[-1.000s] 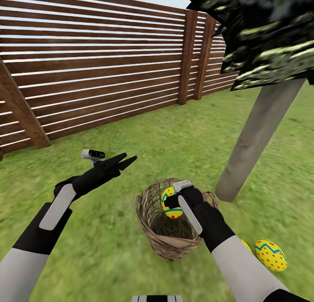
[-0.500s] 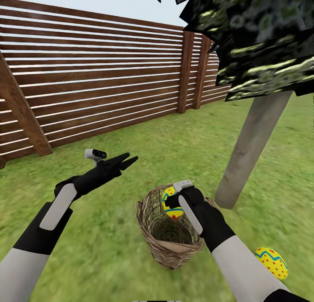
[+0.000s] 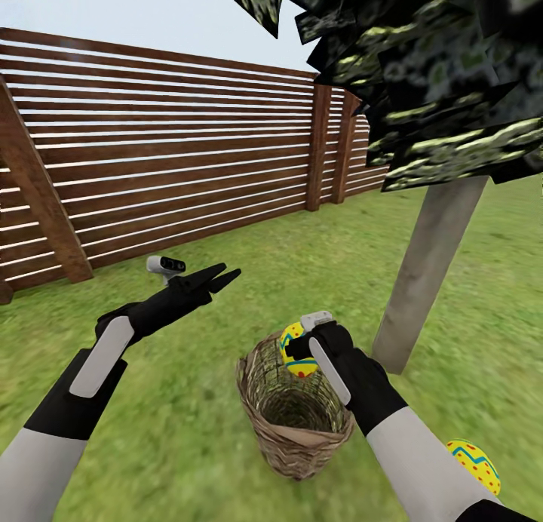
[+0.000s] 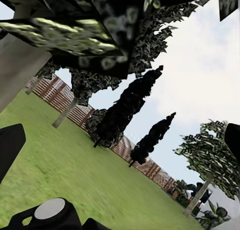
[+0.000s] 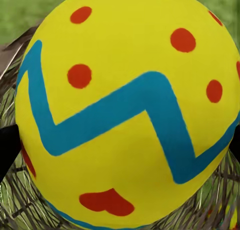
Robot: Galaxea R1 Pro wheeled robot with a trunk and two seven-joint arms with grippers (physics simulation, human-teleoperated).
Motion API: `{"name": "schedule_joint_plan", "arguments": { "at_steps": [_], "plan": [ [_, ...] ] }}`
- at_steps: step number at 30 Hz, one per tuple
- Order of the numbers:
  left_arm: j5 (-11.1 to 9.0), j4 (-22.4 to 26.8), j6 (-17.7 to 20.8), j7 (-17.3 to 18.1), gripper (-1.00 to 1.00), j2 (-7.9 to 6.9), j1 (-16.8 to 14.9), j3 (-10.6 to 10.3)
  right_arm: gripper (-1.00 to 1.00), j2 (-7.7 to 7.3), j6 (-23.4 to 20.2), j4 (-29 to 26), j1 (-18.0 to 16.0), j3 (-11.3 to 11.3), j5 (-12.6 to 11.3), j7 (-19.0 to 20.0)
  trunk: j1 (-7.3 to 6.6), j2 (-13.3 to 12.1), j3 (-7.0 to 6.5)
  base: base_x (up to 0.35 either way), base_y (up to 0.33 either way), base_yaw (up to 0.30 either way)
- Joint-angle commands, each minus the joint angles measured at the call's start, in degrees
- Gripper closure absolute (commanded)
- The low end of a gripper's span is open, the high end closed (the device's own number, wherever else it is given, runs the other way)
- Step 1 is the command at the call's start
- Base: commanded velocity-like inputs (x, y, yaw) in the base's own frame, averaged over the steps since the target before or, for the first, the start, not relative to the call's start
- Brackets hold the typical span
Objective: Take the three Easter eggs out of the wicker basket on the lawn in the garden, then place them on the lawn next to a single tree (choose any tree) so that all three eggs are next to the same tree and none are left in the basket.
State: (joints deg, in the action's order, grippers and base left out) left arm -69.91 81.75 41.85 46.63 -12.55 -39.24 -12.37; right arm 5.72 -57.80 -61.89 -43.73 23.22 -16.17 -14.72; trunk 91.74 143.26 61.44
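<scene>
My right gripper (image 3: 296,348) is shut on a yellow Easter egg (image 3: 295,351) with a blue zigzag and red dots, held just above the far rim of the wicker basket (image 3: 296,424). Up close in the right wrist view the same egg (image 5: 125,110) sits between the finger pads, with basket weave (image 5: 20,205) behind it. A second egg (image 3: 475,465) lies on the lawn (image 3: 188,431) at the lower right, near the pale trunk of the tree (image 3: 426,269). My left gripper (image 3: 219,277) hovers open over the grass, left of the basket, holding nothing.
A brown slatted fence (image 3: 166,160) bounds the grass at the back and left. The tree's dark canopy (image 3: 430,69) hangs overhead at the right. In the left wrist view, black cypress-shaped trees (image 4: 127,108) and another leafy tree (image 4: 210,160) stand far off.
The head view has tilted up, so the whole scene sits lower in the picture. The held egg has risen slightly relative to the basket rim. My left arm keeps its pose.
</scene>
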Motion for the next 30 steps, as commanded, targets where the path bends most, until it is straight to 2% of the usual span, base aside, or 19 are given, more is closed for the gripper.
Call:
{"name": "schedule_joint_plan", "arguments": {
  "at_steps": [1, 3, 30],
  "plan": [
    [-0.4, 0.0, 0.3, -0.1, -1.0, -0.03, 0.0, -0.1, 1.0, -0.01, -0.1, 0.0, 0.0, 0.1, -0.7, -0.5, -0.03, 0.0, -0.17, 0.0, 0.0, 0.0],
    [-0.4, 0.1, 0.3, -0.1, -1.0, -0.05, 0.0, -0.1, 1.0, -0.01, -0.1, 0.0, 0.0, 0.1, -0.7, -0.5, -0.2, -0.2, -0.59, 0.0, 0.0, 0.0],
    [-0.4, 0.6, 0.3, 0.0, -1.0, -0.37, 0.0, 0.1, 1.0, 0.08, -0.1, 0.1, 0.0, 0.3, -1.0, -0.5, -6.13, -11.1, -5.44, 0.0, 0.0, 0.0]
  ]
}}
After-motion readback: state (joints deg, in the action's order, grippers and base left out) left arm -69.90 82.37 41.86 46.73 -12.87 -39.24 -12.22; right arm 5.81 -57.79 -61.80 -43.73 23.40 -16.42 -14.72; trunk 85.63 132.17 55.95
